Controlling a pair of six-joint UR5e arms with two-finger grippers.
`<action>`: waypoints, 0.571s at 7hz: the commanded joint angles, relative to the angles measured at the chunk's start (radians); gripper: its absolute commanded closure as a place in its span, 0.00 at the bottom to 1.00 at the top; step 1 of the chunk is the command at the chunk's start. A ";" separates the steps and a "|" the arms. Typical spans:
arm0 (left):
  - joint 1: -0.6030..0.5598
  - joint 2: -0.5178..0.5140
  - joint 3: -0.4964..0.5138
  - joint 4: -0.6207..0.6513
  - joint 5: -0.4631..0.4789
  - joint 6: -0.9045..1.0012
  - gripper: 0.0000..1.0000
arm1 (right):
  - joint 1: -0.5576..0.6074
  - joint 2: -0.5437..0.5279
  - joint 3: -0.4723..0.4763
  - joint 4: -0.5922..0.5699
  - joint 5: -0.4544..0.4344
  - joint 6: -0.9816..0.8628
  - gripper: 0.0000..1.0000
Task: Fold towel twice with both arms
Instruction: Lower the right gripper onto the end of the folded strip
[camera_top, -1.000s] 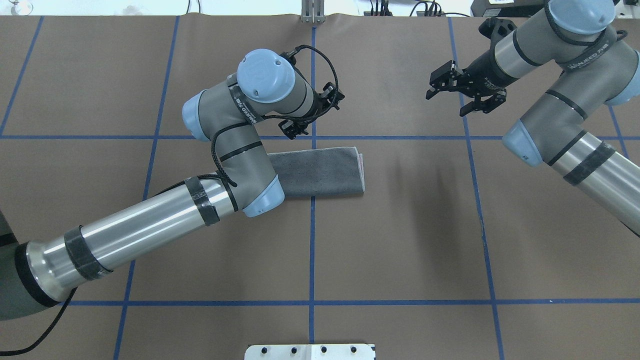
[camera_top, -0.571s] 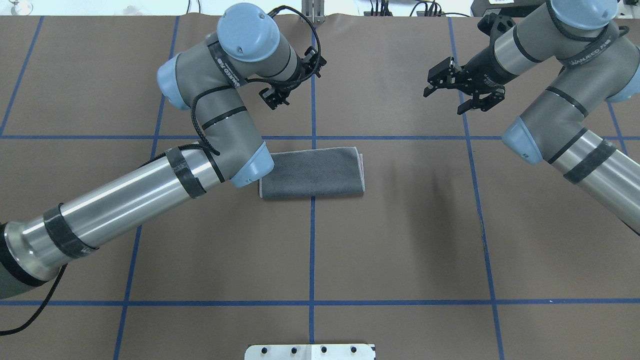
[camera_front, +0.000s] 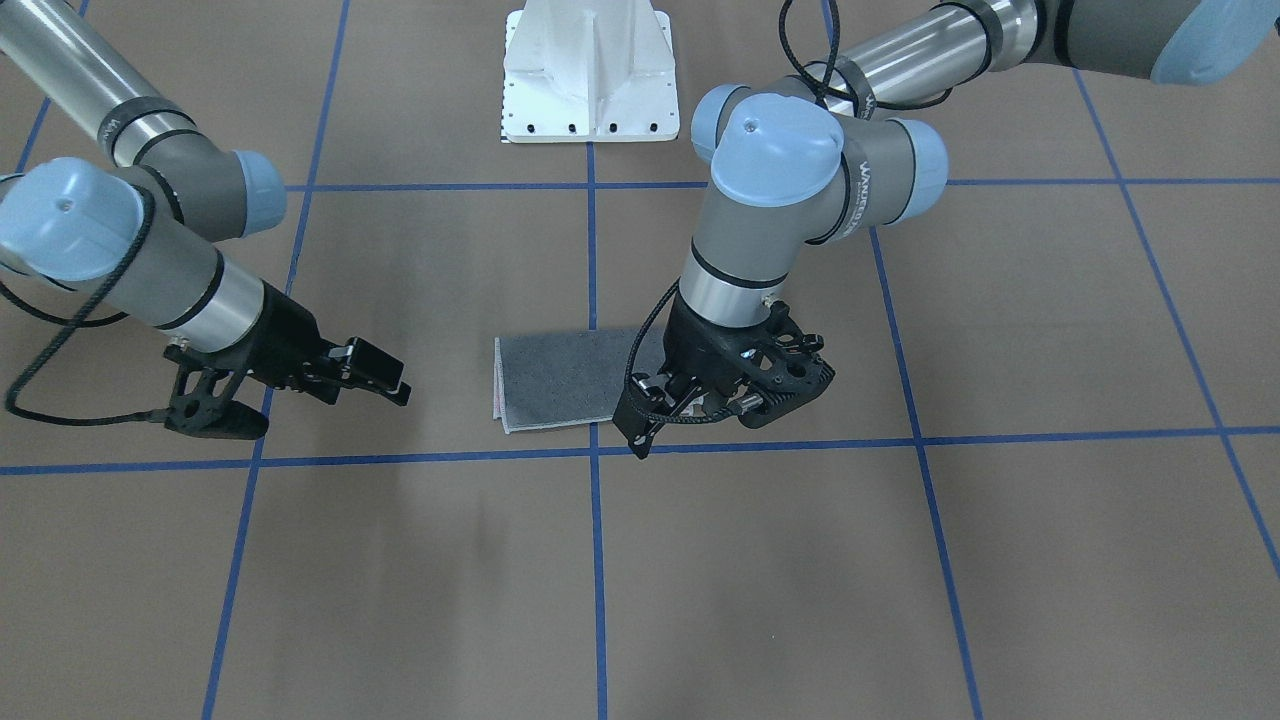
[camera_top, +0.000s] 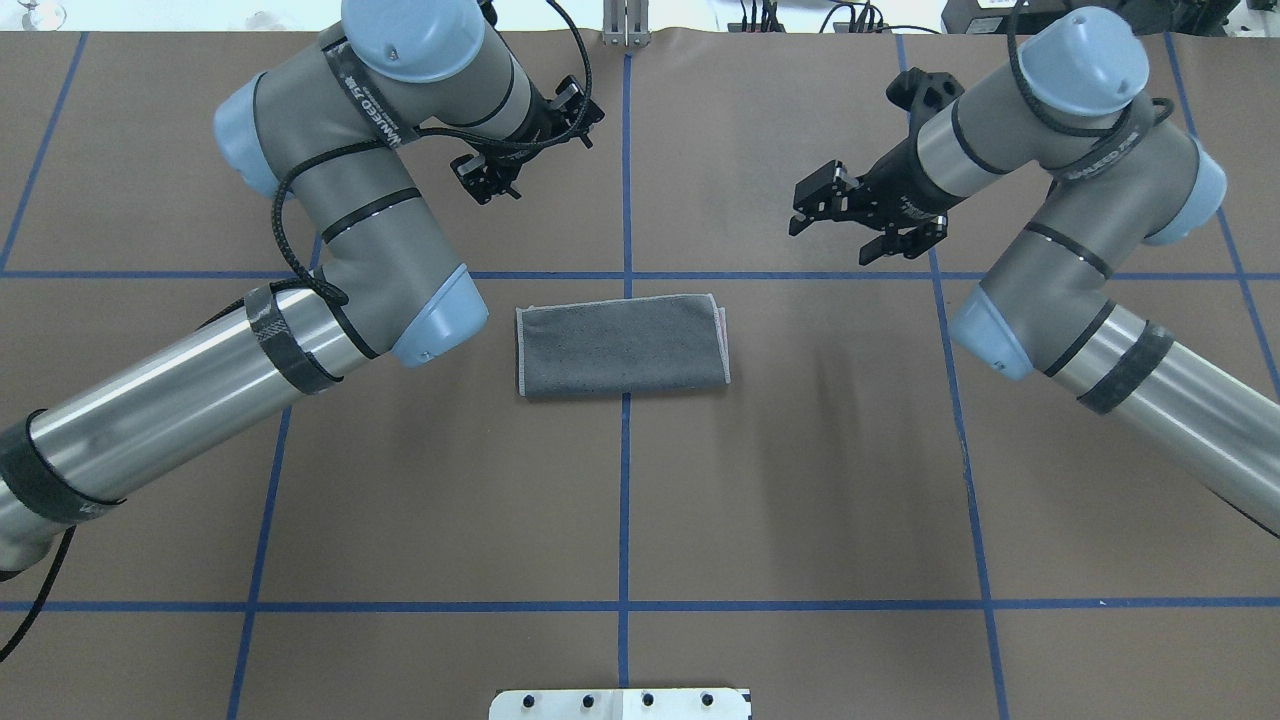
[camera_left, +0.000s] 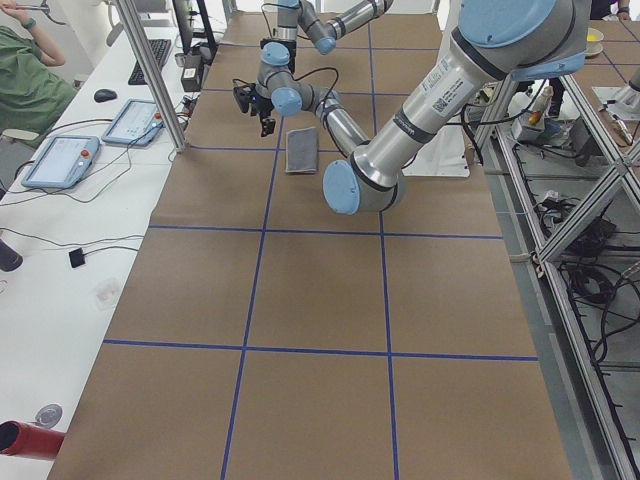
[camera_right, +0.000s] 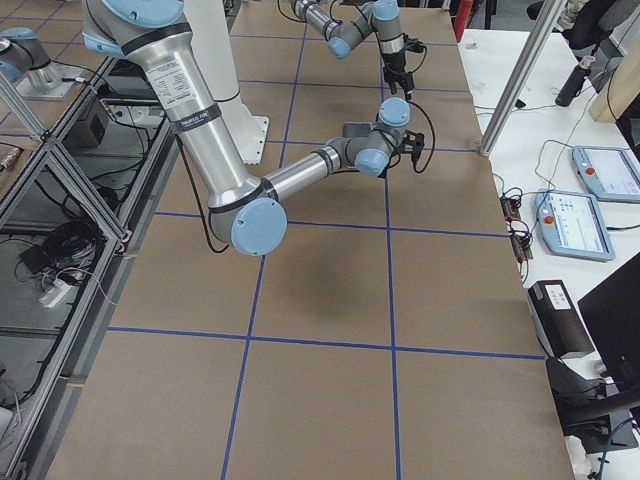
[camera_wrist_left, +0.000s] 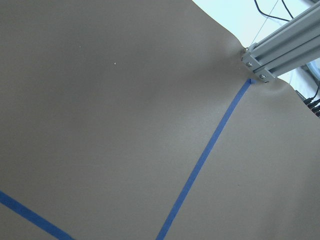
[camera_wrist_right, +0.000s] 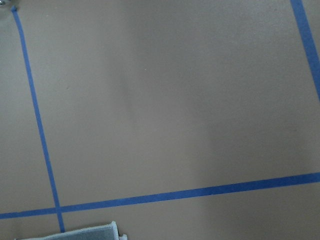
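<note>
The small dark grey towel (camera_top: 620, 345) is fuzzy cloth. The brown desk (camera_top: 800, 480) is dull paper. The left arm's silver tube (camera_top: 150, 420) shines.

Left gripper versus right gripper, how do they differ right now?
The black two-finger right gripper shows its jaws plainly open; the black two-finger left gripper is open too. The left gripper points steeply down, and the right gripper about as steeply, over the brown table. Neither touches the folded dark grey terry towel.
</note>
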 joint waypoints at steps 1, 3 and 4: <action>0.004 0.006 -0.011 0.001 -0.047 0.040 0.00 | -0.100 0.015 -0.003 -0.020 -0.119 0.002 0.01; -0.001 0.007 -0.016 0.000 -0.056 0.069 0.00 | -0.151 0.100 -0.038 -0.099 -0.199 0.005 0.01; -0.001 0.006 -0.016 0.000 -0.058 0.074 0.00 | -0.181 0.116 -0.049 -0.121 -0.228 0.019 0.01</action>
